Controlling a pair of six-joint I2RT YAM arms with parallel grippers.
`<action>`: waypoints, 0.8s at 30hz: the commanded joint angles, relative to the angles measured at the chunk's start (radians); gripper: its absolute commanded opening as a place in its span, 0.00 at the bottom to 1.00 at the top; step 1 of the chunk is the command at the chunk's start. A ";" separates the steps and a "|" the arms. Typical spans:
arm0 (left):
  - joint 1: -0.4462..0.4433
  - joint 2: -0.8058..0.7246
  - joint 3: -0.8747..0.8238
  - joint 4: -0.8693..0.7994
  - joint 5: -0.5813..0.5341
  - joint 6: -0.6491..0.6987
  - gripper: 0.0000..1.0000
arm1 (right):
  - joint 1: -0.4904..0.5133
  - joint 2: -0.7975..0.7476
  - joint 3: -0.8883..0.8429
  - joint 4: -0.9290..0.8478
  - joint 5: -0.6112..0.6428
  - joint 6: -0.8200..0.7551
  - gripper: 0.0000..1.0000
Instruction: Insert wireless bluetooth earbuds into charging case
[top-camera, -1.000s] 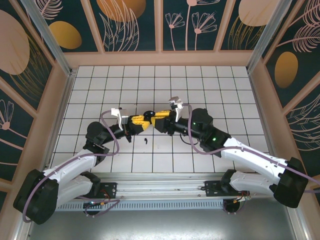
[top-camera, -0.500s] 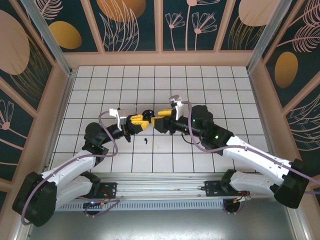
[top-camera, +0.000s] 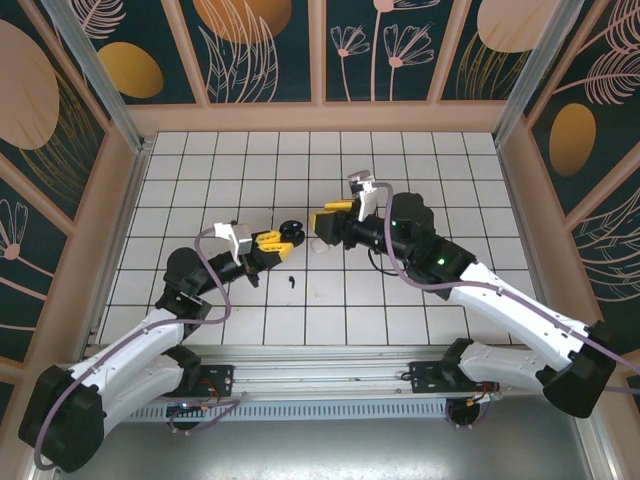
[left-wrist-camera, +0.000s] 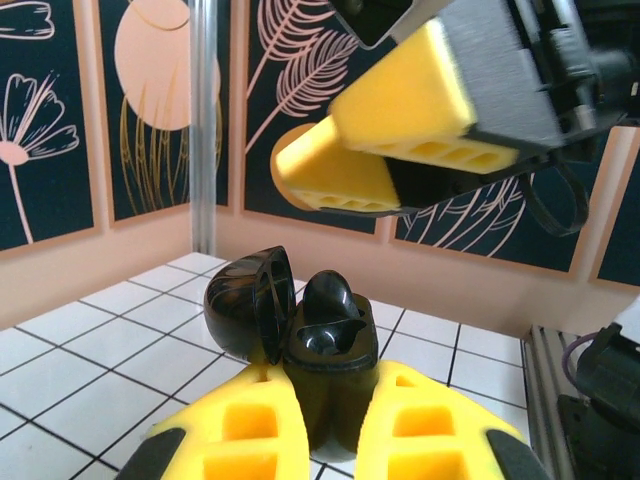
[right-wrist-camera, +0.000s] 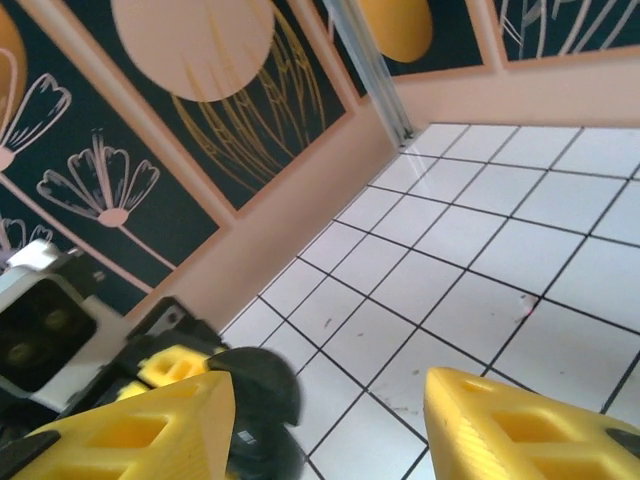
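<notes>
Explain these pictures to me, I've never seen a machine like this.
Two white robot arms are bolted at the near edge of a tiled table. One picture looks down from above; the other two come from a camera on each wrist. The left pincer holds a black charging case, lid open. The right pincer is open, close beside it. One tiny black earbud lies on the tiles.

Dark floral wall panels (top-camera: 250, 50) are enclosing a white tiled counter (top-camera: 450, 180); peach trim (top-camera: 320, 117) is bordering it.
</notes>
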 joint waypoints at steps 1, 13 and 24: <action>0.001 -0.047 -0.041 -0.059 -0.049 0.026 0.00 | -0.032 0.050 -0.034 0.048 -0.060 0.097 0.52; 0.002 -0.356 -0.097 -0.421 -0.323 0.075 0.00 | -0.080 0.304 -0.047 0.091 -0.117 0.210 0.48; 0.002 -0.503 -0.105 -0.578 -0.484 0.059 0.00 | -0.002 0.670 0.258 -0.332 -0.047 0.257 0.35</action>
